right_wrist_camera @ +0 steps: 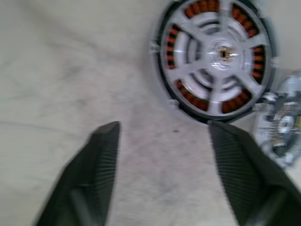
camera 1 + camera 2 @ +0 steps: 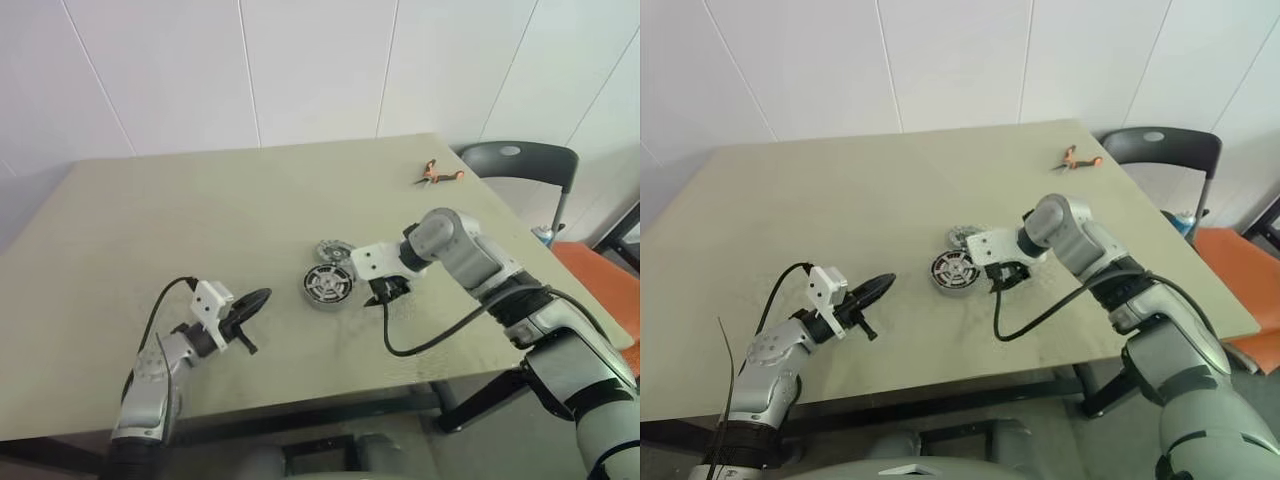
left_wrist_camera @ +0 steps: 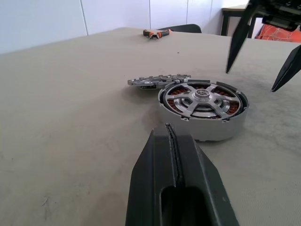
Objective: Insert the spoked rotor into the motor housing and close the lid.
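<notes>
The motor housing (image 2: 328, 284) sits on the table with the spoked rotor (image 1: 216, 55) lying in it, silvery spokes over copper windings. The lid (image 2: 335, 250), a grey ridged disc, lies flat just behind the housing and touches it. My right gripper (image 1: 162, 141) hangs open just to the right of the housing, pointing down at the bare table with nothing between its fingers (image 3: 235, 42). My left gripper (image 3: 173, 141) is shut and empty, level near the table's front left, pointing toward the housing from a short distance away.
Orange-handled pliers (image 2: 438, 175) lie at the table's far right corner. A dark chair (image 2: 520, 160) stands beyond the table's right edge. A black cable (image 2: 430, 340) loops from my right wrist over the table.
</notes>
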